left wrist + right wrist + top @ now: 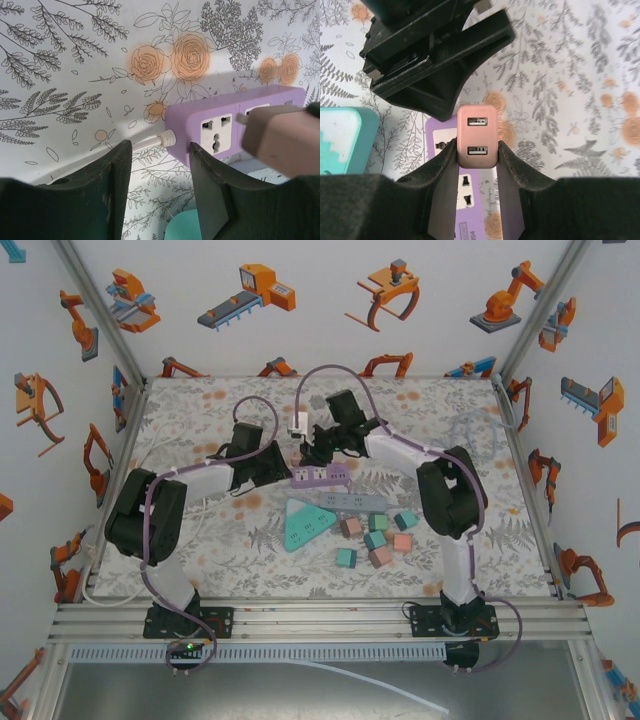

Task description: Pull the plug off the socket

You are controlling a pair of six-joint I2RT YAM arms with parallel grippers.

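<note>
The purple power strip (322,478) lies mid-table. My right gripper (477,146) is shut on the pink two-port USB plug (477,135) and holds it just above the strip (472,220). In the left wrist view the plug (280,137) hangs in front of the strip's second socket, with a metal prong (241,118) bare and out of the socket. My left gripper (157,150) stands open at the strip's cable end (200,111). Its right finger (215,190) is against the strip's near corner, and nothing is between the fingers.
A grey power strip (345,502), a teal stepped triangle board (305,525) and several small pink and teal blocks (375,535) lie in front of the purple strip. Its white cable (147,143) runs off to the left. The left arm's black gripper (435,50) is beside the plug and lower than it.
</note>
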